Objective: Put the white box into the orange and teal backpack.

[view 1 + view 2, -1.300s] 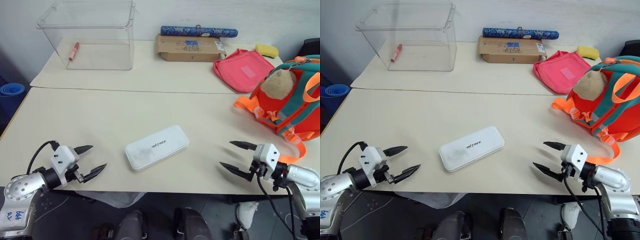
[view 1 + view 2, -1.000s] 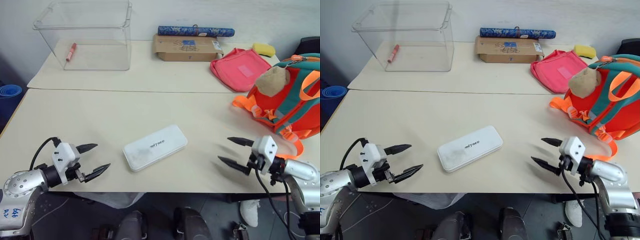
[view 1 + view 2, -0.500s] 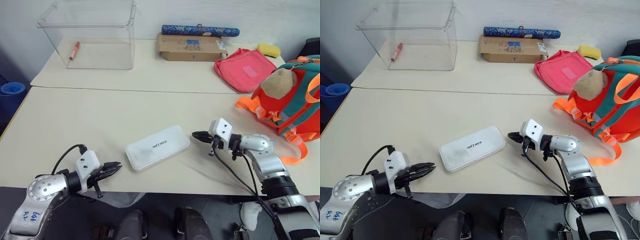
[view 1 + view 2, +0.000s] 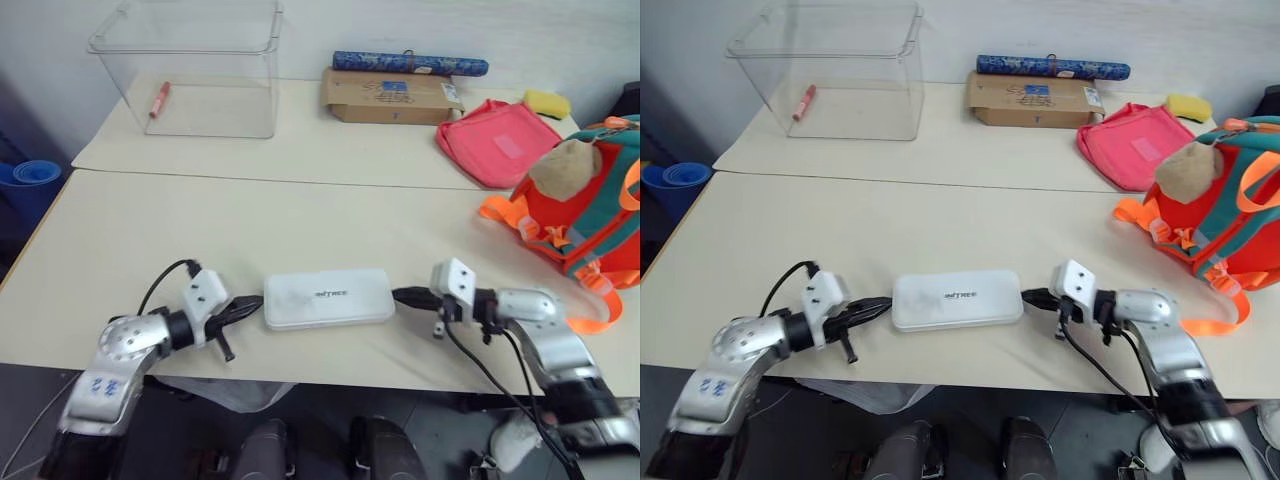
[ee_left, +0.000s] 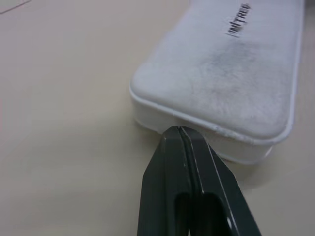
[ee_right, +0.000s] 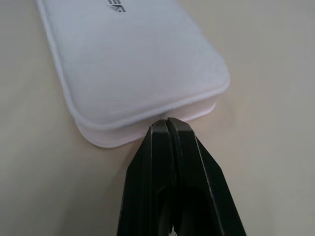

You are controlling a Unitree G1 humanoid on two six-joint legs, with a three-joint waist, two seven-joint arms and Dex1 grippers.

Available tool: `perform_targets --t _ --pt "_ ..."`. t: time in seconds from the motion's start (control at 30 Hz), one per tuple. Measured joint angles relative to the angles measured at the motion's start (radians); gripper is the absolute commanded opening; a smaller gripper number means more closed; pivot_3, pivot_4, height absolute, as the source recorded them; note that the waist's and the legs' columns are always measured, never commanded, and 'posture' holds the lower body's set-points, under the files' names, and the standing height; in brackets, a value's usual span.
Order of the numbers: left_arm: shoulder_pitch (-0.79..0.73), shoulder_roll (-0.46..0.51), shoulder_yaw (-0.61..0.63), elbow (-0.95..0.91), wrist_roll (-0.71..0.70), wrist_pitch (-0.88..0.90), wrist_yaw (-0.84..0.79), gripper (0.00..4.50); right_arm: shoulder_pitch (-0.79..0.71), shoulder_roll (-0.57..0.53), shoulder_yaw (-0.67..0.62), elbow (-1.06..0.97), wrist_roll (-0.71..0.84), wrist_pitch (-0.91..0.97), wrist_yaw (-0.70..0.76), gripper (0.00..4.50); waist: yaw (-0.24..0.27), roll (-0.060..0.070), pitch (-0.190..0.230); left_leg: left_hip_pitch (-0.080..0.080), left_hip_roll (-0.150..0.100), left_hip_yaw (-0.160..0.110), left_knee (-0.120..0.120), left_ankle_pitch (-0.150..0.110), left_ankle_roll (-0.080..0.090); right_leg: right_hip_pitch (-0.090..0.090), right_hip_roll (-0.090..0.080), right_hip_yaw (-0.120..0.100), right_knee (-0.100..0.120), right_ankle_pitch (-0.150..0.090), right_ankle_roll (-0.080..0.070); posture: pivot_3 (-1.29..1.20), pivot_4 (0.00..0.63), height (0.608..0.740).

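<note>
Now both pincers, splayed earlier, are pinched shut: left pincer point(image 4: 250, 303) and right pincer point(image 4: 400, 295) press the white box's point(image 4: 327, 297) ends on the tabletop point(image 4: 300, 225). The backpack point(image 4: 580, 210) sits right, unobstructed.

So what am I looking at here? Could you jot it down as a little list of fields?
Item being handled: white box, lying flat on the near table
Left gripper: shut, tips at the box's left end
Right gripper: shut, tips at the box's right end
Grip: box is between the two closed tips, not inside either gripper
Destination: orange and teal backpack, at the table's right edge
Far table: clear bin, cardboard box, pink bag
</note>
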Motion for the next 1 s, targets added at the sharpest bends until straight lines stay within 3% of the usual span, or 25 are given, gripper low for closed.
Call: perform_targets --t 0.1,0.23,0.37,0.43,0.53,0.6,0.73,1.0 --pt "-0.039 -0.015 -0.034 0.033 0.009 -0.016 -0.019 0.01 0.076 -0.032 -0.042 -0.08 0.005 0.044 -0.02 0.0 0.0 0.0 0.0 0.0 0.0 0.0 0.0 0.0 -0.001 0.0 0.0 0.0 0.0 0.0 0.0 0.0 0.15 0.74" --pt "-0.068 -0.031 -0.068 0.064 0.016 -0.001 -0.028 1.15 0.142 -0.058 -0.098 -0.108 0.004 0.045 -0.049 0.0 -0.002 0.0 0.0 0.0 0.0 0.0 -0.001 0.0 -0.001 0.0 0.001 0.0 0.0 0.0 0.0 0.0 0.15 0.74" --pt "-0.076 0.001 -0.008 0.065 -0.093 0.17 -0.054 2.32 0.182 -0.098 -0.146 -0.104 0.0 0.024 -0.06 0.0 -0.001 0.0 0.0 0.0 0.001 0.0 0.0 0.001 -0.001 0.0 0.002 0.0 0.0 0.0 0.0 0.0 0.15 0.74" --pt "-0.136 0.044 0.042 0.081 -0.21 0.392 -0.07 2.96 0.194 -0.11 -0.168 -0.103 0.0 0.015 -0.061 0.0 -0.001 0.0 0.0 0.0 0.001 -0.001 0.0 0.001 -0.001 0.0 0.002 0.0 0.0 0.0 0.0 0.0 0.15 0.74" --pt "-0.292 0.166 0.06 0.151 -0.402 0.893 -0.126 3.88 0.192 -0.115 -0.172 -0.104 -0.005 0.002 -0.061 0.0 0.0 0.0 0.0 0.0 0.001 -0.002 0.0 0.002 -0.001 0.0 0.003 0.0 0.001 0.0 0.0 0.0 0.15 0.74" --pt "-0.393 0.143 0.064 0.211 -0.438 1.085 -0.104 4.46 0.19 -0.115 -0.168 -0.103 -0.009 -0.004 -0.06 0.0 0.004 0.001 0.0 0.0 -0.002 -0.002 0.0 0.003 0.0 0.001 0.003 0.0 0.002 0.0 0.001 0.0 0.15 0.74" --pt "-0.554 0.039 0.053 0.362 -0.452 1.273 -0.021 4.46 0.163 -0.114 -0.134 -0.106 -0.015 -0.02 -0.057 0.0 0.011 0.0 0.0 0.0 -0.003 -0.002 0.001 0.004 0.001 0.002 0.004 0.0 0.002 0.0 0.002 0.0 0.15 0.74" --pt "-0.617 -0.054 0.041 0.421 -0.501 1.309 0.1 4.46 0.114 -0.091 -0.056 -0.106 -0.034 -0.022 -0.055 0.0 0.022 0.0 0.0 0.001 -0.003 -0.003 0.004 0.004 0.0 0.003 0.002 0.001 0.002 0.0 0.002 0.0 0.15 0.74"
